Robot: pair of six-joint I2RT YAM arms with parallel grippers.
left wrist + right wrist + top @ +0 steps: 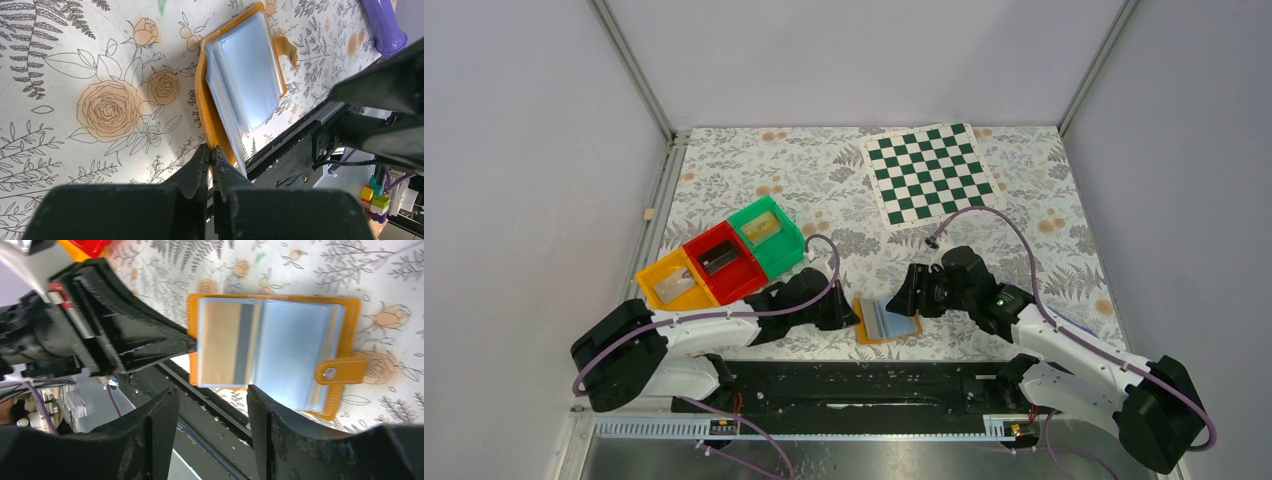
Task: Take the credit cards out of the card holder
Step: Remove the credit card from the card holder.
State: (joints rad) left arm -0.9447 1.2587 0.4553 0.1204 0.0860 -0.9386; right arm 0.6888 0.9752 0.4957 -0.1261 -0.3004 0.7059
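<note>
Right wrist shows you a card (227, 342) in the card holder (292, 347) (overhead can't); left gripper (190, 344) closed at its edge, contact unclear; right gripper (212, 390) part open.

Beside card holder (886, 322): left gripper (210, 150), rail (864, 385)

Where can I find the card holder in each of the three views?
Top external: the card holder is at low centre, lying open.
Left wrist: upper centre, tilted, pale-blue inside showing.
Right wrist: centre, its strap at the right.
Shared landmark: the left gripper, shut, with its tip at the holder's orange edge.
</note>
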